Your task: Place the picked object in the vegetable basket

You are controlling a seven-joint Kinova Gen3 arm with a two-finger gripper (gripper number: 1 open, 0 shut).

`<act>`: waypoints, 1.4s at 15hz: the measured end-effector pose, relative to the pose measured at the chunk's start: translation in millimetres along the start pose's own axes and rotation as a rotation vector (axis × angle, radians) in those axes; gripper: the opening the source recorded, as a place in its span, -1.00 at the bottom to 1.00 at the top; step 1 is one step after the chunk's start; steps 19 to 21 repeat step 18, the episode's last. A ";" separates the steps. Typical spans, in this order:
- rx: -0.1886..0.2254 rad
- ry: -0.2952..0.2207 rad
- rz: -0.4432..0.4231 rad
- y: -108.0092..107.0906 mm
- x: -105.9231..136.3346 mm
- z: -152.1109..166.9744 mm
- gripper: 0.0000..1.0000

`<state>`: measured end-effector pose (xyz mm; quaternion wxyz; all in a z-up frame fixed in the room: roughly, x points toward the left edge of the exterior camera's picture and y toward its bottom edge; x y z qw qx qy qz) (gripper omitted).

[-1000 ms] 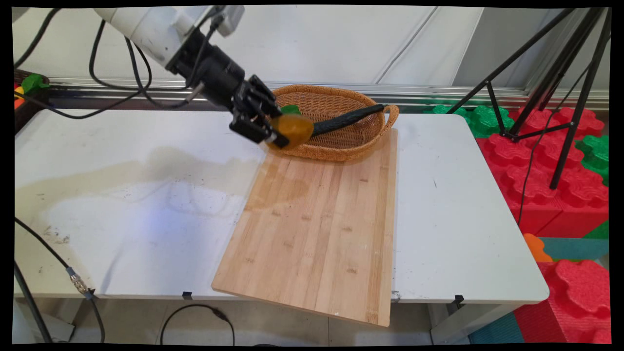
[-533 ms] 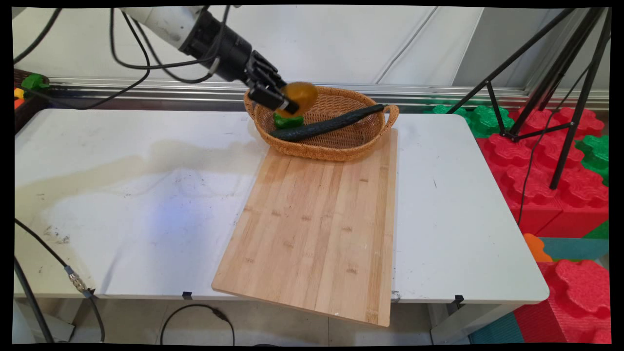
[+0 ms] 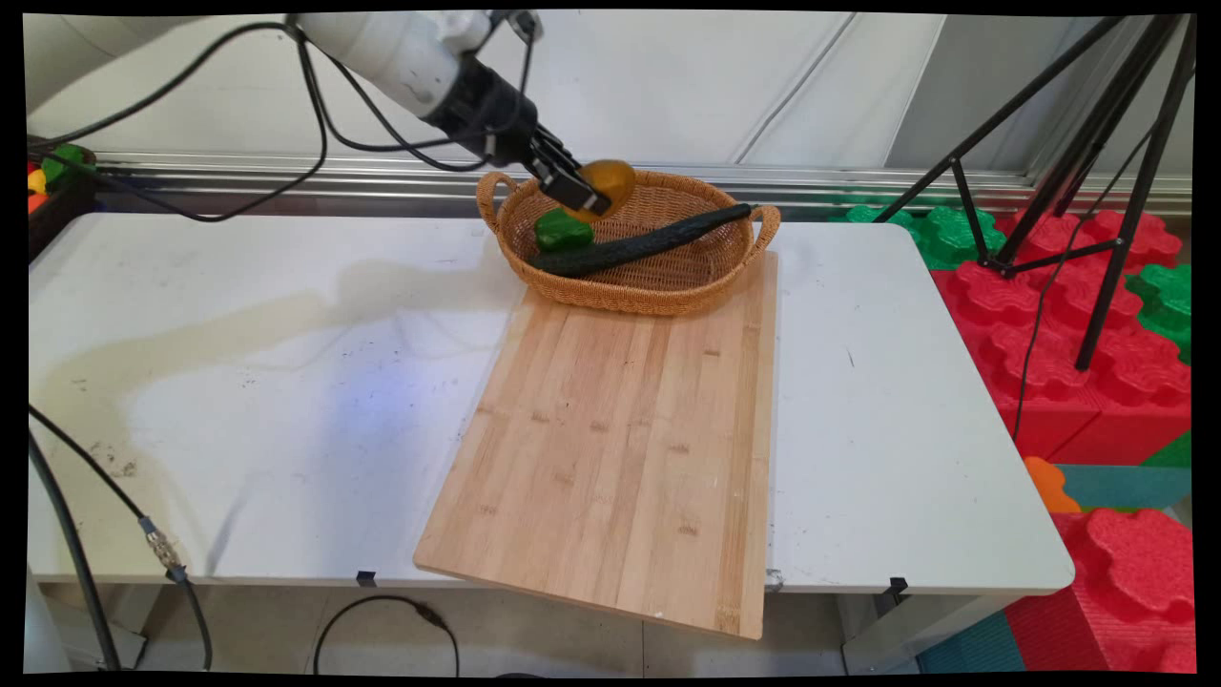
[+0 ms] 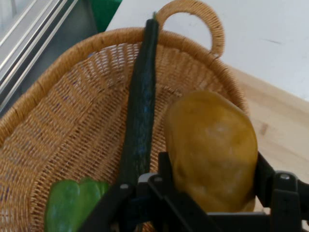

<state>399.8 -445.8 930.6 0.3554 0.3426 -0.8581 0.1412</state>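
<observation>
Gripper (image 3: 593,194) clamped on potato (image 4: 211,150), above basket (image 3: 668,291). Cucumber (image 3: 634,243) + pepper (image 3: 562,230) lie inside; potato could land on cucumber, roll off it and out over rim.

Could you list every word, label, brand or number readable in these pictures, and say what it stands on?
None can be read: no lettering shows on the claw, the potato it grips, the basket, the cucumber, the green pepper, the cutting board or the table.
</observation>
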 end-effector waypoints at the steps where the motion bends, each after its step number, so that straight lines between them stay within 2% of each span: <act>1: 0.008 -0.010 -0.012 -1.2 -0.9 8.9 -1.00; 7: 0.035 -0.067 -0.076 -1.8 -3.6 63.7 -1.00; 14: 0.010 -0.102 -0.123 5.3 -4.8 104.8 -1.00; 15: 0.005 -0.103 -0.128 6.0 -4.8 109.7 1.00; 21: -0.003 -0.096 -0.134 6.6 -2.1 118.8 1.00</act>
